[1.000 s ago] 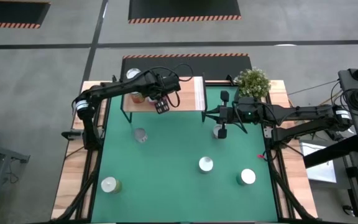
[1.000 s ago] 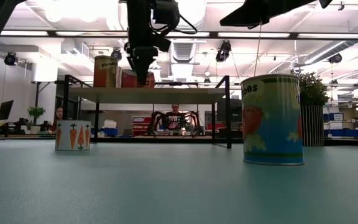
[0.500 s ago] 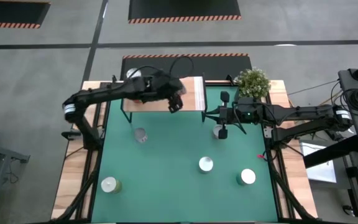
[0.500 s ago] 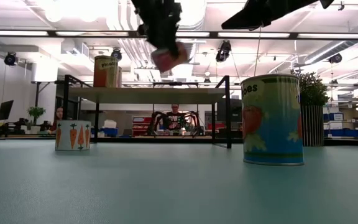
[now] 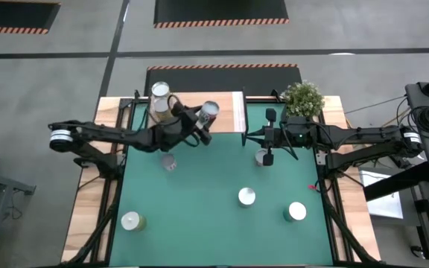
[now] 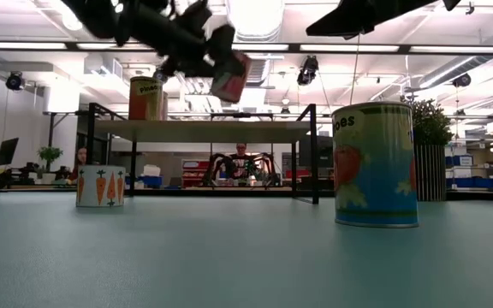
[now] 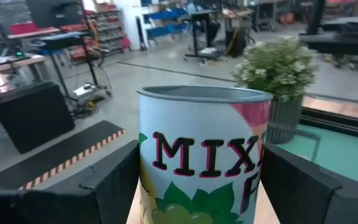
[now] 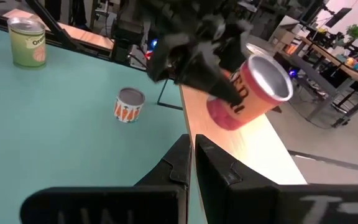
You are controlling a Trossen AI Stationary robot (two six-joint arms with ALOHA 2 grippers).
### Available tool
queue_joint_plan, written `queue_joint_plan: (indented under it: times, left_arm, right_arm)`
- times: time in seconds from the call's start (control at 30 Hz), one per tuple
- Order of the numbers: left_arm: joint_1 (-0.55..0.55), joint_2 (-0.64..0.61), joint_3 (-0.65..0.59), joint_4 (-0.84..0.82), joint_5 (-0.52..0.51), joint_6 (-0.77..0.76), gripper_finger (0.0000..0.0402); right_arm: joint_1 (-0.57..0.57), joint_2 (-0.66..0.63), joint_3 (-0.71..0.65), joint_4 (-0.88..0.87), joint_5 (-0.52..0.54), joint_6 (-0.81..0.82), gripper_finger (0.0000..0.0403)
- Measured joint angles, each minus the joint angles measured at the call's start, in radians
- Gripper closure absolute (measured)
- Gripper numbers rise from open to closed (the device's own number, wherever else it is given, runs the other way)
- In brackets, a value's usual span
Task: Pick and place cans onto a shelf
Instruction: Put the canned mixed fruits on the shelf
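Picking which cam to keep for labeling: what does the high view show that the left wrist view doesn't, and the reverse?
Only the high view: the whole green table, the shelf with two cans standing on it, five more cans on the table, and the right gripper, shut, hanging over one of them.

Only the left wrist view: the held can's label, reading "MIXE", with green fruit printed below.

Both: the left gripper clamped on that can, seen in the high view tilted over the shelf's front edge, and the potted plant.
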Motion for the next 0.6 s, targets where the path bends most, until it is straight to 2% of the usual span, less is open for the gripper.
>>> queue_joint_plan:
  times: [0.17, 0.6]
  left_arm:
    - [0.000, 0.015, -0.095, 0.129, -0.019, -0.002, 0.0122]
    - [0.000, 0.034, -0.141, 0.139, -0.050, -0.014, 0.0120]
  right_arm:
    - [0.000, 0.000, 0.000, 0.000, 0.000, 0.001, 0.0390]
    - [0.000, 0.001, 0.000, 0.000, 0.000, 0.001, 0.0390]
